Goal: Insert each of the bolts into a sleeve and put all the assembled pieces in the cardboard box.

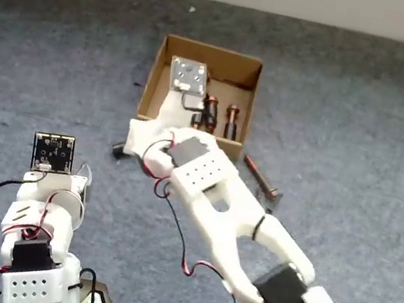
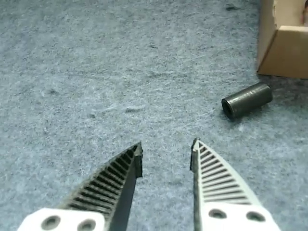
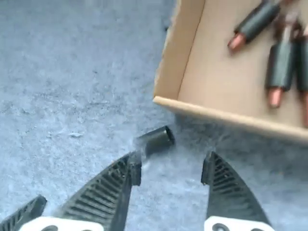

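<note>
We note the right claw (image 3: 172, 168) apart, just beside the loose sleeve (image 3: 156, 139) at the cardboard box (image 3: 175, 67) corner; left claw (image 2: 167, 149) apart, empty. We should centre the barrel crosswise, clear of the wall.

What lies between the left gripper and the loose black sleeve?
Just bare grey carpet. In the left wrist view nothing sits between the open left gripper and the sleeve.

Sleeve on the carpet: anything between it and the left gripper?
Nothing visible. In the left wrist view the sleeve lies on bare carpet ahead of the open left gripper. The cardboard box sits just beyond the sleeve, not between the two.
</note>
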